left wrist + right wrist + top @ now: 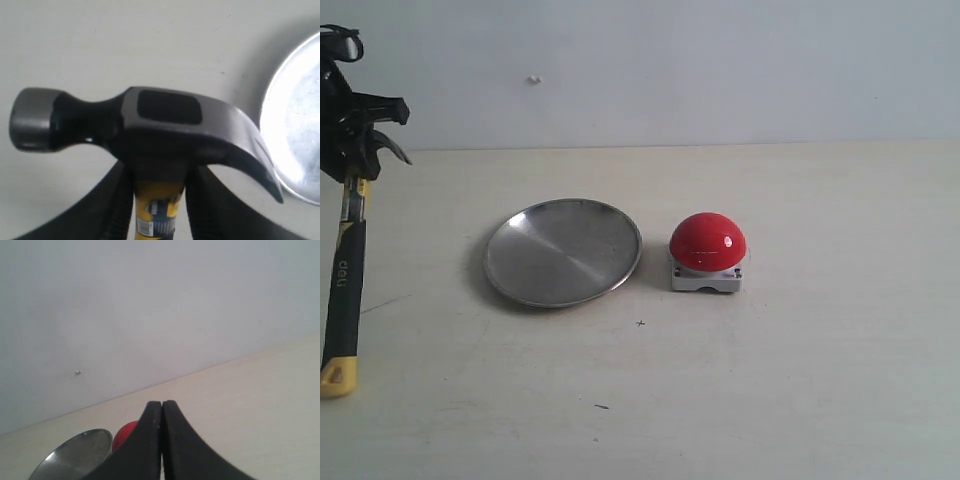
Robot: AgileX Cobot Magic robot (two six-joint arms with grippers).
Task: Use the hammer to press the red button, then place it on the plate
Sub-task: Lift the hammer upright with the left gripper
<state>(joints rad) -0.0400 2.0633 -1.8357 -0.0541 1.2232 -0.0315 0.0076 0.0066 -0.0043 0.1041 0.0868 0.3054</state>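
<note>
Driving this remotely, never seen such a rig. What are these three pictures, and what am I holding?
It is a robot with two arms, each ending in a two-fingered gripper. The wide picture comes from a camera off the arms, facing the table. On it lie a silver plate and, beside it, a red button on a grey base. The other two pictures come from cameras on the wrists. The left gripper clamps the hammer just below its head, handle hanging down at the wide picture's left edge. The right gripper is shut and empty.
</note>
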